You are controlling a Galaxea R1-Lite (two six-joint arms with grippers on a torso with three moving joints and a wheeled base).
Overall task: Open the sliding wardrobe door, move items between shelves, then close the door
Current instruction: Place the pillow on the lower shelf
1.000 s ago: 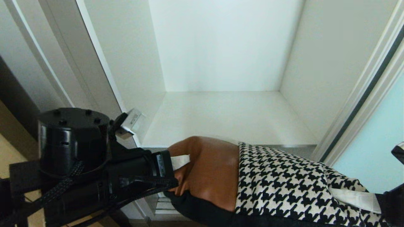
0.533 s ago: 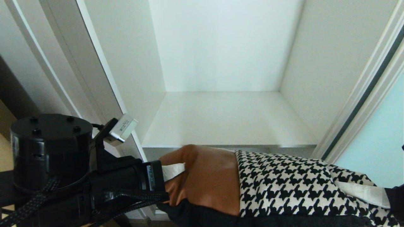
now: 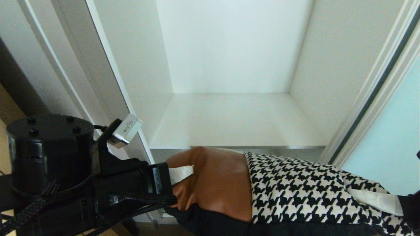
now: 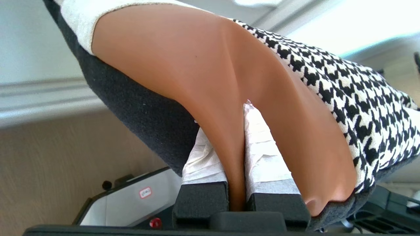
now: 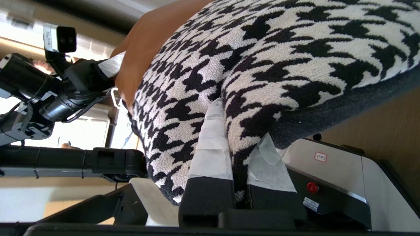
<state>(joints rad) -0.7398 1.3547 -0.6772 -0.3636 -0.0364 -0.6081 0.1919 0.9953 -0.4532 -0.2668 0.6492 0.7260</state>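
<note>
A cushion (image 3: 279,193), rust-brown at its left end and black-and-white houndstooth at its right with black edging, hangs level just in front of the white shelf (image 3: 236,121). Its top sits about level with the shelf's front edge. My left gripper (image 3: 183,175) is shut on the brown end; in the left wrist view the left gripper (image 4: 229,127) pinches a fold of the cushion (image 4: 183,52) between white-wrapped fingers. My right gripper (image 3: 370,198) is shut on the houndstooth end; the right gripper (image 5: 238,127) clamps the cushion (image 5: 279,49) there. The sliding wardrobe door (image 3: 387,141), pale aqua glass, stands slid aside at the right.
The compartment has white side walls and a back wall (image 3: 229,49). A white upright panel (image 3: 98,82) bounds it on the left, the door's metal frame (image 3: 367,111) on the right. My grey base with a red button (image 5: 311,187) and wooden floor (image 4: 65,157) lie below.
The cushion, held at both ends, has drawn back from overlapping the shelf's front edge to about level with it. My left arm has shifted left in the head view, and the whole view has shifted slightly.
</note>
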